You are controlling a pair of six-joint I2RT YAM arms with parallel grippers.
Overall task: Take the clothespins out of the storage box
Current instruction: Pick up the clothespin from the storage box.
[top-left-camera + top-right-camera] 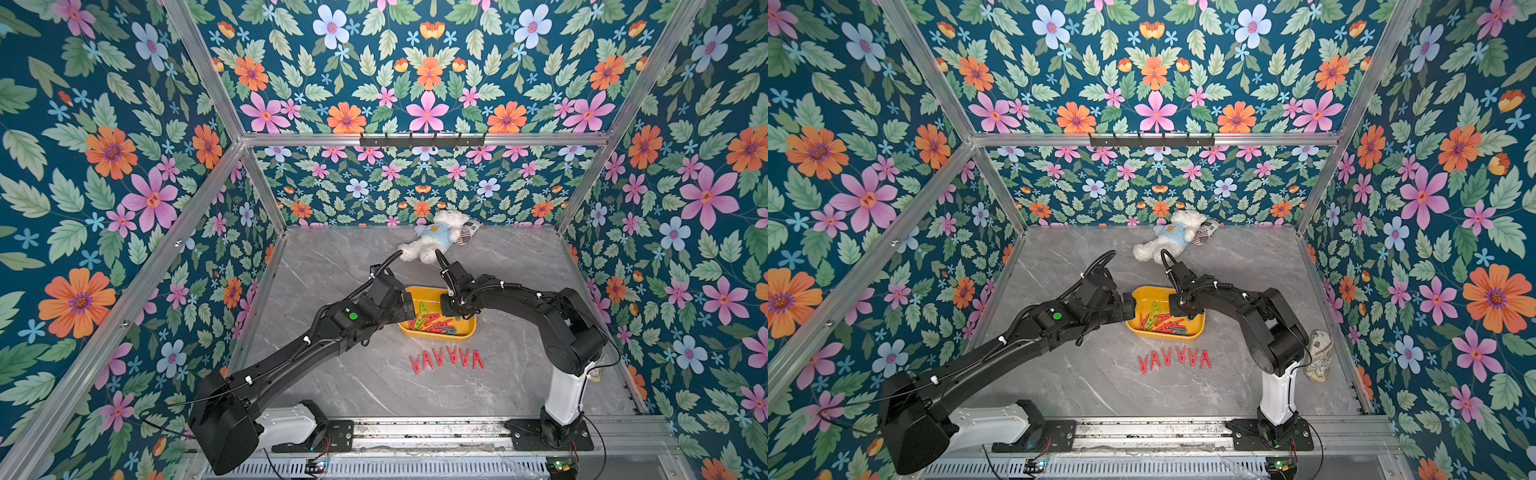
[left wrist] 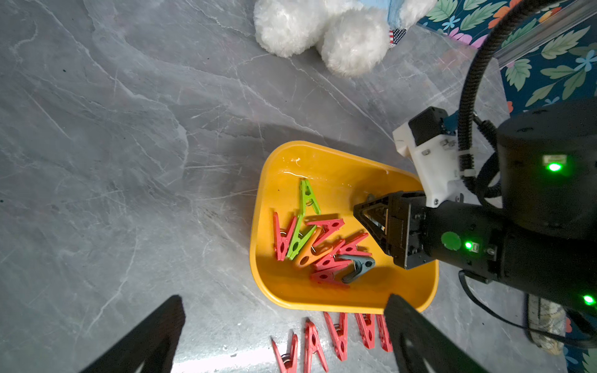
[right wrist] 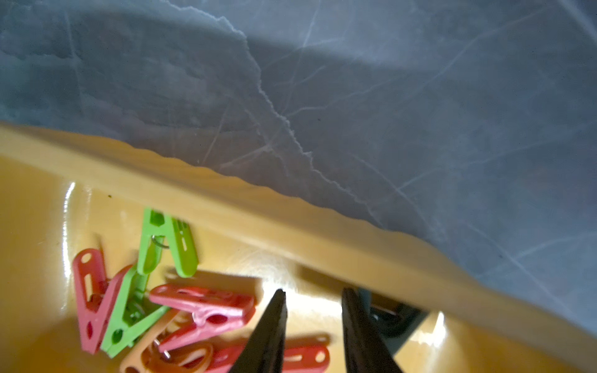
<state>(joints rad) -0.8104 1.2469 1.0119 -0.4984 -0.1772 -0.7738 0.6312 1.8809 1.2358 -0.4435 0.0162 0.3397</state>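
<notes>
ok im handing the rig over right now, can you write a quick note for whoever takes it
Left tool: wide open, empty, by one end of the storage box.
Right tool: jaws partly open, nothing between them, low inside the box next to the pile.
Done: a row of red clothespins lies on the table in front of the box.
To do: the pile of clothespins in the box, several red, two green, one orange, two grey-blue.
</notes>
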